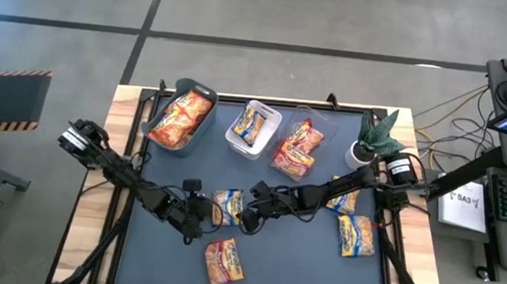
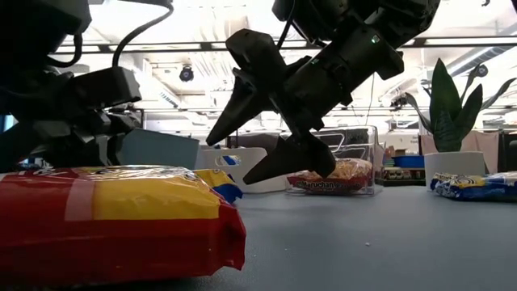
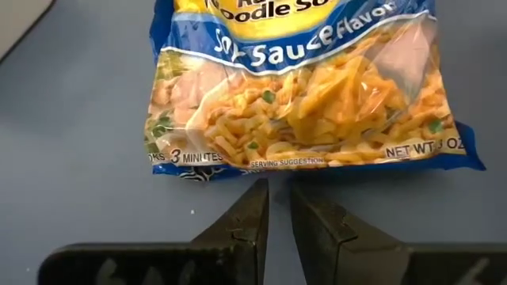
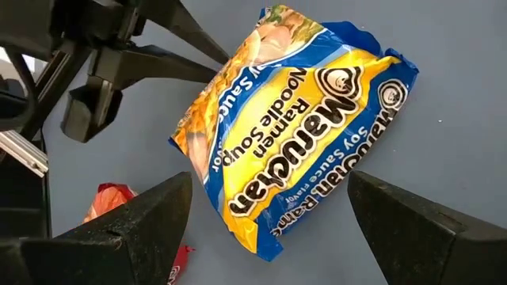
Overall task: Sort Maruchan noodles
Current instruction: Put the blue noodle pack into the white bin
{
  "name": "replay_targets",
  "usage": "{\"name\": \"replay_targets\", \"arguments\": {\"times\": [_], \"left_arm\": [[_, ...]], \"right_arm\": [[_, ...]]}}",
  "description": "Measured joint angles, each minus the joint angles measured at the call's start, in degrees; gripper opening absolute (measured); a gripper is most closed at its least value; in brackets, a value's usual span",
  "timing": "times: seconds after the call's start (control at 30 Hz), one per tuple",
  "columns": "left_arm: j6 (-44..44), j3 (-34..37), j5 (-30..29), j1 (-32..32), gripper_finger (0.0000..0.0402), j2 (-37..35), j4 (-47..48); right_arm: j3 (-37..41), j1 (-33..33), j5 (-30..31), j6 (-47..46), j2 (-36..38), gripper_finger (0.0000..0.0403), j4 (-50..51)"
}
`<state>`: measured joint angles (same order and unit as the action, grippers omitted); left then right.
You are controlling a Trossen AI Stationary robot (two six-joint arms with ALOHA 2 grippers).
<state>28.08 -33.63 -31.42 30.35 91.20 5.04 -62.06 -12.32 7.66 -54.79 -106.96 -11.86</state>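
A blue-and-yellow Maruchan packet [image 1: 228, 206] lies flat on the dark mat between my two grippers. My left gripper [image 3: 279, 207] is on its left side, low over the mat. Its fingers are shut but for a narrow slit, and the tips stop just short of the packet's [image 3: 305, 95] near edge. My right gripper [image 4: 269, 218] is wide open and hovers above the same packet [image 4: 297, 131], one finger on either side, touching nothing. An orange-red packet [image 1: 225, 261] lies nearer the table's near edge. Two more blue-and-yellow packets [image 1: 357, 236] [image 1: 345, 201] lie to the right.
Three bins stand along the far side. The grey-green bin [image 1: 204, 94] holds orange-red packets, the white bin [image 1: 274, 116] a blue-and-yellow one, and the clear bin [image 1: 321, 122] reddish packets. A potted plant [image 1: 375, 139] stands at the far right corner. In the low view the orange-red packet [image 2: 113, 214] fills the foreground.
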Motion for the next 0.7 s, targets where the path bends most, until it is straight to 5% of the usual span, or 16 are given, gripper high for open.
{"name": "replay_targets", "arguments": {"times": [0.37,0.7], "left_arm": [[-3.5,-2.3,1.7,0.0,0.0038,-0.2,2.7],[1.8,-3.1,4.1,0.4,0.0038,-0.1,3.0]], "right_arm": [[0.0,0.3,-0.6,3.4,0.0,0.0327,0.9],[0.0,0.3,-0.6,6.8,0.0,0.0327,0.9]]}}
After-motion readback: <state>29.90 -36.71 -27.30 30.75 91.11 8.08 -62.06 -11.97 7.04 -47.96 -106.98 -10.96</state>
